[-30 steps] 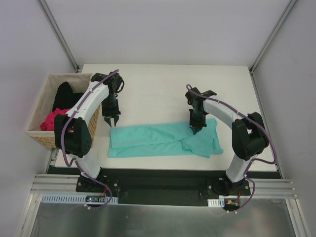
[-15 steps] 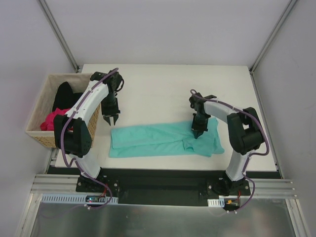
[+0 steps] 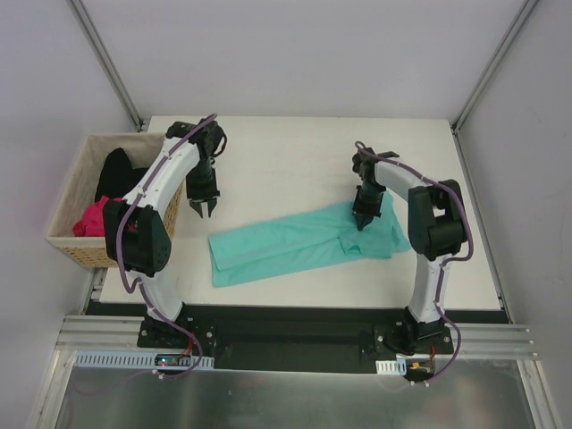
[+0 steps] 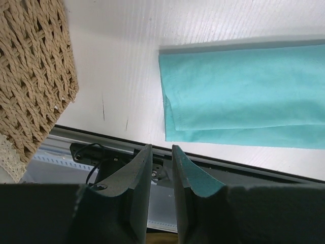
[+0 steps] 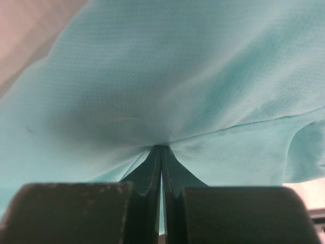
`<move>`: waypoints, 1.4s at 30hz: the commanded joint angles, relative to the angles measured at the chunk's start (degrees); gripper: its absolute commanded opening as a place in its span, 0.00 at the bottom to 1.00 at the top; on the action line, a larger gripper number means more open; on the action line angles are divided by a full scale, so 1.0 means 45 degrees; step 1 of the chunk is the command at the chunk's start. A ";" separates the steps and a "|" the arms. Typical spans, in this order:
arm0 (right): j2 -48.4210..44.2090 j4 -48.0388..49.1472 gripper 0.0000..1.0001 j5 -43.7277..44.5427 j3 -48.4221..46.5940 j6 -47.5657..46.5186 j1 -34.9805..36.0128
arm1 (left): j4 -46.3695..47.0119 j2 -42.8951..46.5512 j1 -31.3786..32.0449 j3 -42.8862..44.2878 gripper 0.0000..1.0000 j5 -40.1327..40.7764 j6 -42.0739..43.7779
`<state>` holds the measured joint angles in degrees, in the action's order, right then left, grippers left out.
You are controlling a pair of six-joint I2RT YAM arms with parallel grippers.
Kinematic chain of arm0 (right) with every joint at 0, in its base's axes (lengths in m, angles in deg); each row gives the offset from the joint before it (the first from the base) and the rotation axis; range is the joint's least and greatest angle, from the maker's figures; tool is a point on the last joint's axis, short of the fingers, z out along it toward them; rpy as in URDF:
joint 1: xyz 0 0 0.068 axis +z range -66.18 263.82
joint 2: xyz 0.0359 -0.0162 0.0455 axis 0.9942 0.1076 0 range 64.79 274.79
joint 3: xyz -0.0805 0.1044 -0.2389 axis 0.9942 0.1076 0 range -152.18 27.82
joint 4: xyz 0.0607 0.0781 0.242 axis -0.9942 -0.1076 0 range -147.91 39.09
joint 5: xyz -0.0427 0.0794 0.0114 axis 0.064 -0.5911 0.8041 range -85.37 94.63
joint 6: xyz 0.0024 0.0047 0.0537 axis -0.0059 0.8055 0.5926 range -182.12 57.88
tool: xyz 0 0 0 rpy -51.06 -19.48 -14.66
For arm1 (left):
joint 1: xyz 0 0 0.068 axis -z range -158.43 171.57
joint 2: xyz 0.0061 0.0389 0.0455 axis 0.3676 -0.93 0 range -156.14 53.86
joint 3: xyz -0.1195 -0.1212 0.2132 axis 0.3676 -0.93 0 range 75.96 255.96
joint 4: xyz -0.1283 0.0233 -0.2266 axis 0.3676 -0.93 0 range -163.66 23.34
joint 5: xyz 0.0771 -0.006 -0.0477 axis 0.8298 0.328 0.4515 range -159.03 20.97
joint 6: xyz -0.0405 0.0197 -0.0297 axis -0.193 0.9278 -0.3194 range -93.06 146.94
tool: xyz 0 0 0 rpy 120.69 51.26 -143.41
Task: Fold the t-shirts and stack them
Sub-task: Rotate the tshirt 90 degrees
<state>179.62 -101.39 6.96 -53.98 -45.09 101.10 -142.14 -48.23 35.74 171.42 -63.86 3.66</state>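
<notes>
A teal t-shirt (image 3: 286,243) lies on the white table (image 3: 286,152) as a long folded strip, slanting from near left to far right. My right gripper (image 3: 361,222) is shut on its cloth near the right end; in the right wrist view the fabric (image 5: 167,76) puckers into the closed tips of that gripper (image 5: 162,147). My left gripper (image 3: 201,213) hovers just beyond the strip's left end, narrowly open and holding nothing. In the left wrist view the shirt's folded corner (image 4: 244,91) lies ahead of that gripper (image 4: 161,147). A pink t-shirt (image 3: 94,217) and a black t-shirt (image 3: 116,174) lie in the basket.
The woven wicker basket (image 3: 71,241) stands off the table's left edge, close beside the left arm; its weave (image 4: 35,76) fills the left of the left wrist view. The table's near edge and a metal rail (image 3: 286,313) run just nearer the bases than the shirt.
The right gripper has moved away from the bases and to the right, dragging the shirt's right end. The strip has turned to a slant. The left gripper has shifted slightly farther from the bases.
</notes>
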 commanded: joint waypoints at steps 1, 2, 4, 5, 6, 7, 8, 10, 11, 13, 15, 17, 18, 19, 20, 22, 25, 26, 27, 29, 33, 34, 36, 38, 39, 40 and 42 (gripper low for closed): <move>0.1258 -0.0793 0.01 0.0459 -0.2926 -0.0972 -0.0187 | -0.1058 -0.0361 -0.0220 0.0739 0.22 0.0238 0.0351; 0.1512 -0.0930 0.01 0.0498 -0.3516 -0.1051 -0.0207 | -0.1097 -0.0478 -0.0259 0.0856 0.22 0.0238 0.0370; 0.2274 -0.1321 0.01 0.0479 -0.4435 -0.1401 -0.0226 | -0.1116 -0.0576 -0.0317 0.0954 0.22 0.0218 0.0429; 0.2547 -0.1438 0.01 0.0440 -0.5387 -0.1539 -0.0207 | -0.1097 -0.0615 -0.0395 0.0993 0.22 0.0199 0.0429; 0.2975 -0.1497 0.01 0.0440 -0.5783 -0.1656 -0.0245 | -0.1097 -0.0635 -0.0415 0.1013 0.22 0.0199 0.0448; 0.3231 -0.1517 0.01 0.0440 -0.6232 -0.1947 -0.0226 | -0.1097 -0.0655 -0.0473 0.1013 0.22 0.0180 0.0468; 0.3446 -0.1536 0.01 0.0382 -0.6990 -0.2085 -0.0246 | -0.1097 -0.0655 -0.0532 0.1013 0.22 0.0179 0.0468; 0.4052 -0.1536 0.01 0.0167 -0.7737 -0.2359 -0.0285 | -0.1097 -0.0655 -0.0610 0.0994 0.22 0.0141 0.0468; 0.4228 -0.1420 0.01 -0.0008 -0.8050 -0.2670 -0.0285 | -0.1097 -0.0655 -0.0630 0.0974 0.22 0.0121 0.0488; 0.4598 -0.1225 0.01 -0.0399 -0.8677 -0.3023 -0.0304 | -0.1116 -0.0635 -0.0669 0.0935 0.22 0.0101 0.0488; 0.4659 -0.0718 0.01 -0.1255 -0.8775 -0.3472 -0.0304 | -0.1117 -0.0596 -0.0708 0.0896 0.22 0.0101 0.0468; 0.4504 -0.0289 0.01 -0.1551 -0.8659 -0.3648 -0.0305 | -0.1156 -0.0558 -0.0708 0.0857 0.22 0.0082 0.0468; 0.4425 -0.0209 0.01 -0.1610 -0.8581 -0.3707 -0.0304 | -0.1156 -0.0518 -0.0708 0.0838 0.22 0.0082 0.0468; 0.4270 -0.0112 0.01 -0.1572 -0.8425 -0.3727 -0.0304 | -0.1136 -0.0499 -0.0708 0.0818 0.22 0.0082 0.0468; 0.3940 0.0063 0.01 -0.1495 -0.8327 -0.3708 -0.0304 | -0.1136 -0.0479 -0.0708 0.0799 0.22 0.0082 0.0449; 0.3431 0.0240 0.05 -0.1008 -0.8055 -0.4215 -0.0304 | -0.1136 -0.0459 -0.0708 0.0798 0.22 0.0023 0.0468; 0.2046 0.0747 0.12 0.0047 -0.7586 -0.4508 -0.0304 | -0.1019 -0.0401 -0.0708 0.0798 0.22 -0.0132 0.0488; 0.1616 0.1000 0.13 0.0281 -0.7507 -0.4567 -0.0304 | -0.0980 -0.0324 -0.0708 0.0837 0.22 -0.0210 0.0488; 0.0877 0.1119 0.15 0.0709 -0.7429 -0.4625 -0.0304 | -0.0883 -0.0303 -0.0708 0.0818 0.22 -0.0289 0.0507; 0.0112 0.1333 0.22 0.1141 -0.7234 -0.4665 -0.0285 | -0.0785 -0.0187 -0.0708 0.0798 0.22 -0.0406 0.0507; -0.1353 0.1355 0.23 0.1709 -0.6881 -0.4568 -0.0285 | -0.0590 -0.0108 -0.0708 0.0662 0.22 -0.0504 0.0585; -0.1473 0.1238 0.19 0.1825 -0.6823 -0.4471 -0.0266 | -0.0570 -0.0050 -0.0708 0.0604 0.22 -0.0524 0.0605; -0.1649 0.0828 0.02 0.2060 -0.6473 -0.4002 -0.0246 | -0.0531 -0.0030 -0.0708 0.0584 0.22 -0.0543 0.0663; -0.1922 0.0613 0.01 0.2294 -0.5966 -0.3478 -0.0207 | -0.0492 0.0029 -0.0708 0.0564 0.22 -0.0543 0.0702; -0.2020 0.0612 0.01 0.2295 -0.5267 -0.3319 -0.0187 | -0.0492 0.0048 -0.0708 0.0525 0.22 -0.0524 0.0741; -0.2233 0.0612 0.01 0.2295 -0.4912 -0.3085 -0.0187 | -0.0434 0.0087 -0.0708 0.0486 0.22 -0.0543 0.0742; -0.2333 0.0709 0.01 0.2256 -0.4228 -0.2579 -0.0168 | -0.0433 0.0126 -0.0708 0.0428 0.22 -0.0543 0.0781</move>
<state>168.49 -95.73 15.16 -79.95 -61.87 99.94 -142.07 -51.24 33.08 173.83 -65.56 5.67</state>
